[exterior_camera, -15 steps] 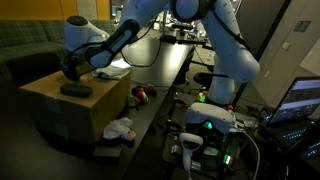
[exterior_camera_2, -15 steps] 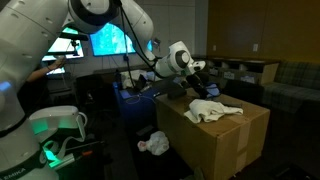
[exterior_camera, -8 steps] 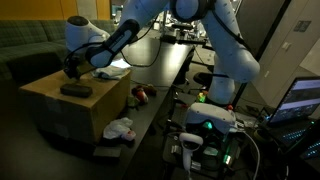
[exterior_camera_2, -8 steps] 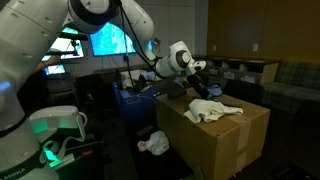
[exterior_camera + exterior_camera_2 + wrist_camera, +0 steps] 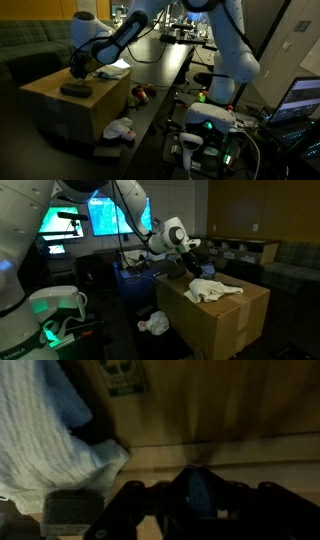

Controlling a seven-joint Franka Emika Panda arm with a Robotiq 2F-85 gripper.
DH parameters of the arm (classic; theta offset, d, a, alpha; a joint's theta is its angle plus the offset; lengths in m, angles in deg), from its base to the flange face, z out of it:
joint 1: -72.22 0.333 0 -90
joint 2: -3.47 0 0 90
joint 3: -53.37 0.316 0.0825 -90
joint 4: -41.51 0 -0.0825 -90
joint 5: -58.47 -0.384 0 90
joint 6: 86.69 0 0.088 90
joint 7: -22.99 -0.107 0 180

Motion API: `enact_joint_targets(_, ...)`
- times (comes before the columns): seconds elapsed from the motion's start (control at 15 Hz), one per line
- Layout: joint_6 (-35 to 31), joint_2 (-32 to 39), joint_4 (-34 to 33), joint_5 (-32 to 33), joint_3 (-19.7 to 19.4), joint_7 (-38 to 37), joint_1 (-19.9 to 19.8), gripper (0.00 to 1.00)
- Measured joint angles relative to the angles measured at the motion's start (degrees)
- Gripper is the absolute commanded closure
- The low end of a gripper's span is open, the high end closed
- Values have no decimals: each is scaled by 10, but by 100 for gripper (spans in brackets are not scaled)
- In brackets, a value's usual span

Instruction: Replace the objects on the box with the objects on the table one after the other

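wrist view: my hand (image 5: 200, 500) hangs over the box (image 5: 240, 420), too dark to tell if closed; in an exterior view the dark block (image 5: 75, 90) lies just below it, lengthwise along the box's edge.

box (image 5: 225, 320): matt brown cardboard | cloth (image 5: 212, 290): soft white fabric | arm (image 5: 235, 50): glossy white plastic

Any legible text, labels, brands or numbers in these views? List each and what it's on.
Only "EMIKA" can be read, on the arm's base in an exterior view.
Label on the box, wrist view: some print shows, too blurred to read.
Monitors in an exterior view: lit, content too small to read.
Laptop screen in an exterior view: too small to read.
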Motion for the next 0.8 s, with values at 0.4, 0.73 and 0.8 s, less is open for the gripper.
enact_joint_targets(0.4, 34, -147, 160, -2, 22, 29, -2, 96)
enact_joint_targets(0.73, 113, -280, 279, -80, 79, 96, -27, 96)
enact_joint_targets(0.8, 130, -301, 299, -99, 89, 110, -33, 96)
